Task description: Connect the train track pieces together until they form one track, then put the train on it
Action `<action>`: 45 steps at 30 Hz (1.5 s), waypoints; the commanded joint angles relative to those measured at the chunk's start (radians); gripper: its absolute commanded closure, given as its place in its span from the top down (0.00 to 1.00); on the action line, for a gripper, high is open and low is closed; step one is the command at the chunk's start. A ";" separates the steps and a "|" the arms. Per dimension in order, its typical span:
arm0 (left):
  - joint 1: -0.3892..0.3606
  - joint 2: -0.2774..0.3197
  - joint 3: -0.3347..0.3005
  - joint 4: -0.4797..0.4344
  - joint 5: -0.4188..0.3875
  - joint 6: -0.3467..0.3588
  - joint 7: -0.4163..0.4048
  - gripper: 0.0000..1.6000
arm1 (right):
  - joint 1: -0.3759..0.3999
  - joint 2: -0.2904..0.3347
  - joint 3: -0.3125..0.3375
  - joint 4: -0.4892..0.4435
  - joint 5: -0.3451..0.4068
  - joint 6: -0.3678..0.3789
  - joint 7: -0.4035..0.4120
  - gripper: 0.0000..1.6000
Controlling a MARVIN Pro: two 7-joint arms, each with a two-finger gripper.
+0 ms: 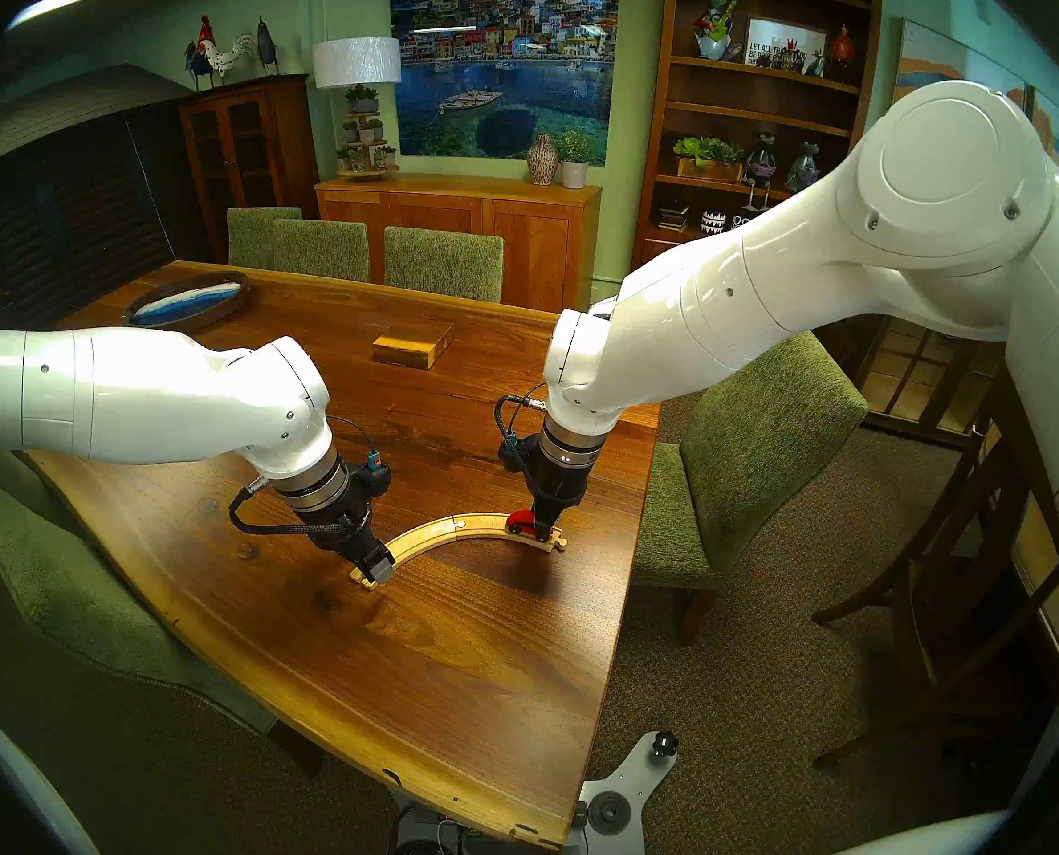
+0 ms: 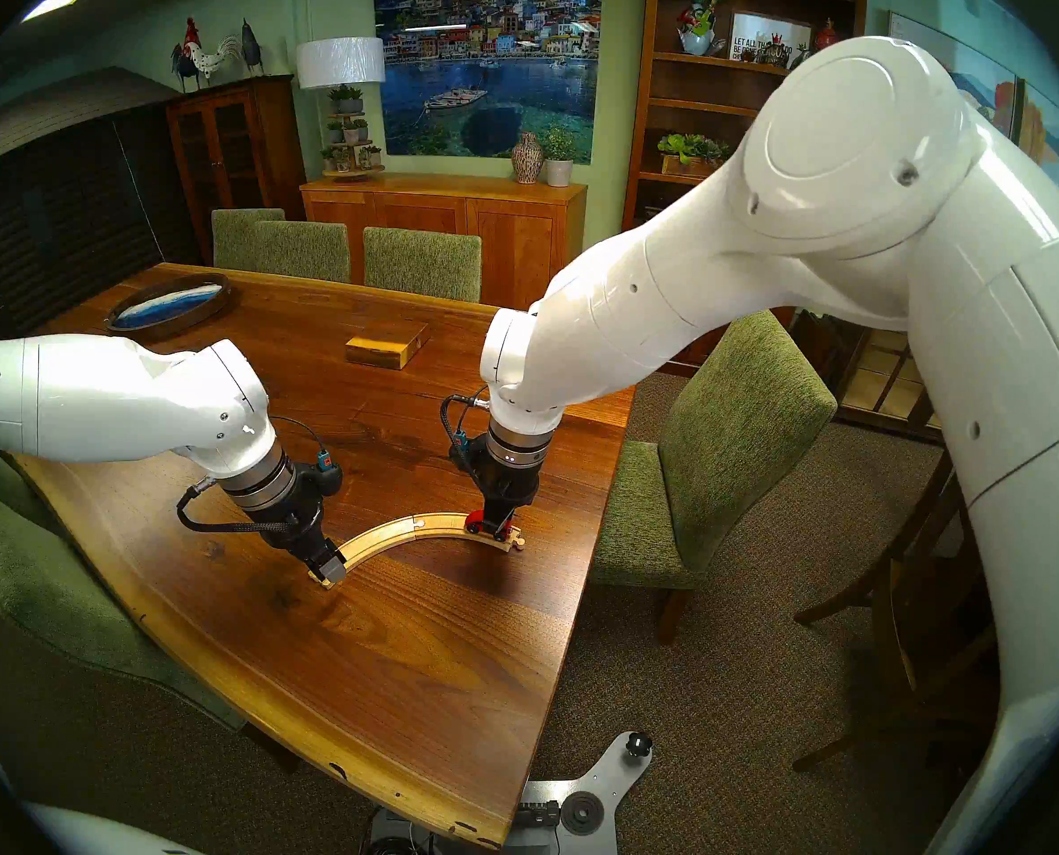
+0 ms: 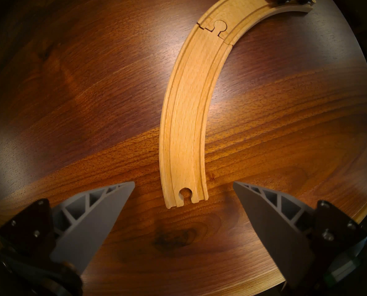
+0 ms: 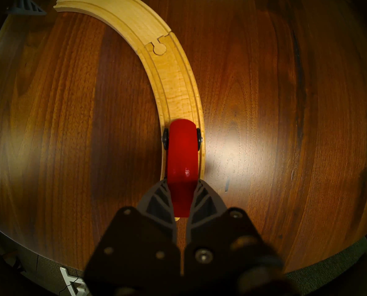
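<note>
The right gripper (image 4: pixel 181 200) pinches the red train (image 4: pixel 182 152) on the joined track (image 3: pixel 187 122), frame centre; the left gripper (image 3: pixel 183 187) gapes wide, holding nothing, straddling the track's socket end.

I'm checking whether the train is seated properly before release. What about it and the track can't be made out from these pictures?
- Rear of the train: right wrist view, covered by the right gripper shut on it.
- Rear wheels in the grooves: hidden there; too small in the head views.
- Track far end: left wrist view, cut off by the top edge.
- Track socket end: head views, partly behind the open left gripper.
</note>
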 commanded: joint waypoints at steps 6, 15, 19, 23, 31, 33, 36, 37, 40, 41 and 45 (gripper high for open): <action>-0.029 0.000 -0.021 -0.002 -0.002 0.000 0.001 1.00 | 0.017 0.001 0.005 0.011 -0.001 0.004 -0.002 0.47; -0.029 0.000 -0.021 -0.002 -0.002 0.000 0.001 1.00 | 0.020 0.003 0.007 0.008 -0.004 0.003 -0.003 0.92; -0.029 0.000 -0.021 -0.002 -0.002 0.000 0.001 1.00 | 0.027 0.006 0.008 0.003 -0.003 0.005 -0.005 0.96; -0.028 0.000 -0.021 -0.002 -0.002 0.000 0.001 1.00 | 0.037 0.014 0.007 -0.005 -0.003 0.006 -0.006 0.96; -0.028 0.000 -0.021 -0.002 -0.001 0.000 0.000 1.00 | 0.073 0.044 0.002 -0.051 0.002 0.013 -0.020 0.94; -0.028 0.000 -0.021 -0.002 -0.001 0.000 0.000 1.00 | 0.081 0.056 -0.001 -0.065 0.004 0.013 -0.025 0.93; -0.028 0.000 -0.021 -0.002 -0.001 0.000 0.000 1.00 | 0.091 0.067 -0.003 -0.084 0.007 0.013 -0.034 0.93; -0.028 0.000 -0.021 -0.002 -0.001 0.000 0.000 1.00 | 0.094 0.070 -0.003 -0.088 0.009 0.013 -0.036 0.93; -0.028 0.000 -0.021 -0.002 -0.001 0.000 0.000 1.00 | 0.097 0.075 -0.003 -0.097 0.013 0.013 -0.045 0.93; -0.028 0.000 -0.021 -0.002 -0.001 0.000 0.000 1.00 | 0.096 0.076 -0.004 -0.097 0.013 0.012 -0.048 0.90; -0.028 0.000 -0.021 -0.002 -0.001 0.000 0.000 1.00 | 0.088 0.076 -0.003 -0.094 0.017 0.008 -0.054 0.56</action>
